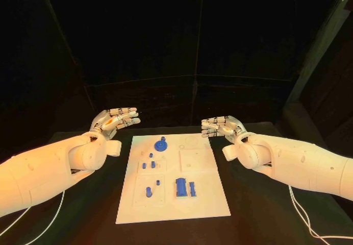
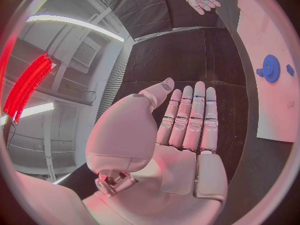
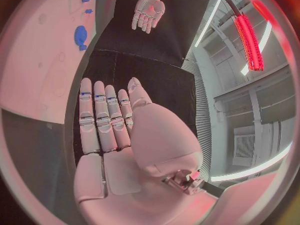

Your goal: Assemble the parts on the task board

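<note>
The white task board (image 1: 198,194) lies in the middle of the black table. On it are a round blue gear-like part (image 1: 161,145) near the far edge, small blue parts (image 1: 148,164) at mid-left, a small blue peg (image 1: 148,192) and a larger blue block (image 1: 180,187) toward the near end. My left hand (image 1: 116,121) hovers off the board's far left corner, fingers straight and together, holding nothing. My right hand (image 1: 221,126) hovers off the far right corner, also empty. The gear (image 2: 270,68) and board (image 2: 275,110) show in the left wrist view, the gear (image 3: 80,36) in the right wrist view.
Black table (image 1: 265,214) surrounds the board on all sides. White cables (image 1: 301,212) trail from the right arm over the table, and another cable (image 1: 44,217) from the left arm. A dark backdrop stands behind the table.
</note>
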